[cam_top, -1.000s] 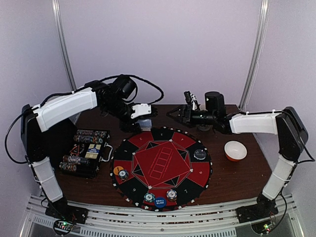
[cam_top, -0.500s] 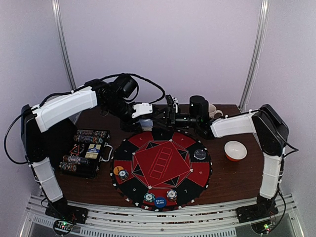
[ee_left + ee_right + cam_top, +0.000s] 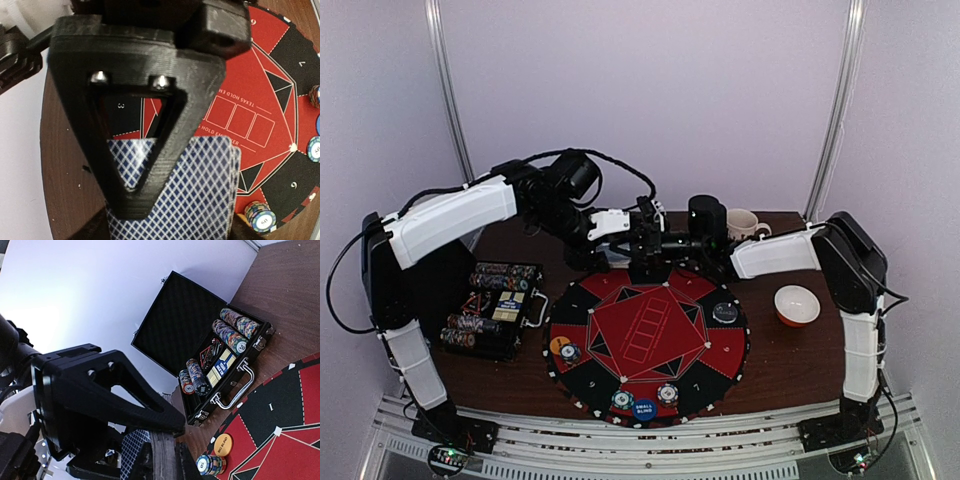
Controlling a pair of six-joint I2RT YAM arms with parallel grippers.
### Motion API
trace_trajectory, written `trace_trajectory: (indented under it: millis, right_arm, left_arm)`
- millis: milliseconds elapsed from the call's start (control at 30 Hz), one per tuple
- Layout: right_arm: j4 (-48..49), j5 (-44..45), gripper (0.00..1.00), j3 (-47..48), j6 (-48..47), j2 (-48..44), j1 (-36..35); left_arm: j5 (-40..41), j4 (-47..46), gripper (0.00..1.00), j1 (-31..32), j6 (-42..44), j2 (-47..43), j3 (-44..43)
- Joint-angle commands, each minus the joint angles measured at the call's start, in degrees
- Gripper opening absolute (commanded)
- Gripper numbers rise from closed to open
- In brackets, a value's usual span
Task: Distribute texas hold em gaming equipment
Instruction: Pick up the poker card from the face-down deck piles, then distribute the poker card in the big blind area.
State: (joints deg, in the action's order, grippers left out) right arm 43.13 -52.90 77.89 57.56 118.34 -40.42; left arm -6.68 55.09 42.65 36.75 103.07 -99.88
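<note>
Left end effector (image 3: 180,220) clamps a blue-backed card deck (image 3: 200,175).

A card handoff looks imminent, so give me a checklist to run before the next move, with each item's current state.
1. Grip on the card deck by the left gripper: ok, blue-backed cards sit between its fingers.
2. Reach of the right gripper to the deck: ok, it meets the left gripper over the far edge of the mat.
3. Pinch by the right gripper on a card: cannot tell.
4. Cards dealt onto the mat: not ok, none visible.
5. Clearance of the chip case from both arms: ok, it sits open beside the mat.
</note>
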Motion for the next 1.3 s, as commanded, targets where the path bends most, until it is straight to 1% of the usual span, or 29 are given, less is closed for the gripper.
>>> trace_trajectory:
  millis: [0, 33, 100, 200, 267, 367, 400, 467, 500, 567, 667, 800, 900, 1100, 1267]
  right_arm:
    - [1.55, -4.33, 0.00, 1.22, 1.32, -0.49, -0.62]
    - [1.44, -4.66, 0.00, 1.22, 1.27, -0.59, -0.62]
    - [1.26, -4.88, 0.00, 1.18, 1.03, -0.96, -0.71]
    - [-0.21, -5.00, 0.00, 1.29, -0.05, -1.58, -0.71]
    - [-1.91, -5.01, 0.00, 1.50, -1.47, -1.89, -0.71]
    - [-3.64, -4.38, 0.00, 1.33, -3.38, -2.44, -0.73]
    - [-4.33, -4.13, 0.00, 1.31, -3.80, -2.56, -0.71]
    - [-5.92, -3.37, 0.00, 1.39, -5.21, -2.83, -0.64]
    - [-6.62, -2.99, 0.03, 1.39, -5.91, -2.98, -0.63]
    - [-8.37, -2.07, 0.16, 1.52, -7.64, -3.43, -0.62]
    - [-13.08, -0.84, 0.29, 1.99, -10.94, -4.30, -0.62]
    - [-17.58, 1.07, 0.37, 1.54, -14.04, -5.54, -0.03]
    - [-19.35, 2.43, 0.39, 0.66, -14.86, -6.53, 0.70]
    - [-23.51, 2.88, 0.41, 0.81, -17.79, -7.74, 1.43]
    - [-26.52, 2.63, 0.36, 2.00, -19.71, -8.28, 1.49]
  left_arm:
    - [4.03, -4.12, 0.81, 0.15, -0.01, -0.90, 1.97]
    - [4.16, -4.14, 0.85, 0.15, 0.17, -0.74, 2.45]
    - [4.08, -4.29, 0.89, 0.15, 0.54, -0.32, 3.18]
    - [4.38, -4.55, 0.89, 0.15, 0.88, 0.54, 3.76]
    - [4.16, -4.58, 0.81, 0.15, 0.95, 0.90, 3.37]
    - [2.21, -4.86, 0.63, 0.15, 0.95, 0.63, 2.94]
    - [1.80, -5.21, 0.61, 0.15, 0.95, 0.42, 3.09]
    - [1.08, -5.87, 0.60, 0.15, 0.82, -0.23, 3.42]
    - [0.83, -6.03, 0.58, 0.15, 0.74, -0.38, 3.52]
    - [1.12, -6.05, 0.55, 0.22, 0.63, -0.50, 3.61]
    - [2.19, -6.07, 0.51, 0.18, 0.44, -0.57, 3.94]
    - [3.13, -7.86, 0.46, 0.17, 0.24, -1.67, 5.05]
    - [3.35, -9.38, 0.45, 0.15, 0.22, -2.69, 6.17]
    - [4.18, -9.49, 0.45, 0.15, 0.23, -2.96, 7.09]
    - [4.72, -9.52, 0.45, 0.15, 0.12, -2.96, 7.39]
